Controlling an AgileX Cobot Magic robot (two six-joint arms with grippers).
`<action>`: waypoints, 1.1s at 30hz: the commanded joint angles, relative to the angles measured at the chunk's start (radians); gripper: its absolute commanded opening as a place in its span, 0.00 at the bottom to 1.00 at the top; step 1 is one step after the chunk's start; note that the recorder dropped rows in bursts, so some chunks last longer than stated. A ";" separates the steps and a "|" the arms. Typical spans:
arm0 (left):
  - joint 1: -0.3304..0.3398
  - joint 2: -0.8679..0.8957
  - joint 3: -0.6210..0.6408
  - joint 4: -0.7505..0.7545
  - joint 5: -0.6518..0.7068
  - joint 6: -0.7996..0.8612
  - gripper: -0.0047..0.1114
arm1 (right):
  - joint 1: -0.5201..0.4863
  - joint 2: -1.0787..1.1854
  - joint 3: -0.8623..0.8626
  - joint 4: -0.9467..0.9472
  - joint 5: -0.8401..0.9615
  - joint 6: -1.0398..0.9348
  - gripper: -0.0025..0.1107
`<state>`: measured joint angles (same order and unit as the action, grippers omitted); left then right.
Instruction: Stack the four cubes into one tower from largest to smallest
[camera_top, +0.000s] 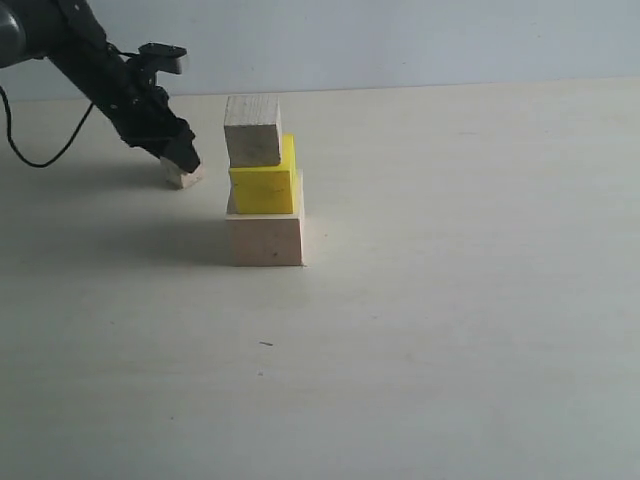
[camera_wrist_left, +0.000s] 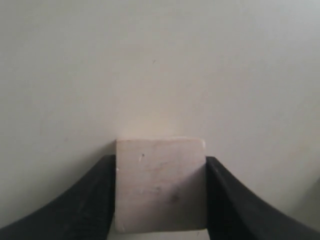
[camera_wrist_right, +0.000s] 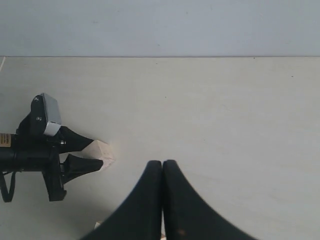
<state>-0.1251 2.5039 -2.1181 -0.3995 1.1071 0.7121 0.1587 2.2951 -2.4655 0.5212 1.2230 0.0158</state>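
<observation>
In the exterior view three of the four cubes stand as a tower: the largest pale wood cube (camera_top: 265, 238) at the bottom, the yellow cube (camera_top: 263, 182) on it, and a smaller pale wood cube (camera_top: 252, 130) on top, set slightly askew. Left of the tower, the smallest cube (camera_top: 184, 176) sits at table level, and my left gripper (camera_top: 180, 162) is shut on it. Its black fingers (camera_wrist_left: 95, 200) press both sides of that cube (camera_wrist_left: 160, 185). My right gripper (camera_wrist_right: 162, 165) is shut and holds nothing. From there I see the left gripper (camera_wrist_right: 85, 152) holding the small cube (camera_wrist_right: 103, 151).
The pale tabletop (camera_top: 450, 330) stretches wide around the tower. The left arm's black cable (camera_top: 40, 150) loops over the table at the far left. A light wall (camera_top: 400, 40) bounds the back edge.
</observation>
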 joint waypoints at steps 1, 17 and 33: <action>0.063 -0.047 0.061 0.024 0.045 -0.042 0.04 | -0.002 -0.015 -0.004 0.002 -0.002 -0.009 0.02; 0.096 -0.395 0.567 -0.039 -0.262 -0.113 0.04 | -0.002 -0.102 0.060 -0.150 -0.002 -0.051 0.02; 0.096 -0.538 0.727 -0.158 -0.314 -0.080 0.04 | -0.004 -0.439 0.532 -0.378 -0.276 -0.128 0.02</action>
<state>-0.0297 1.9947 -1.4047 -0.5167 0.8070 0.6163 0.1587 1.9285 -2.0512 0.2085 1.0365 -0.0916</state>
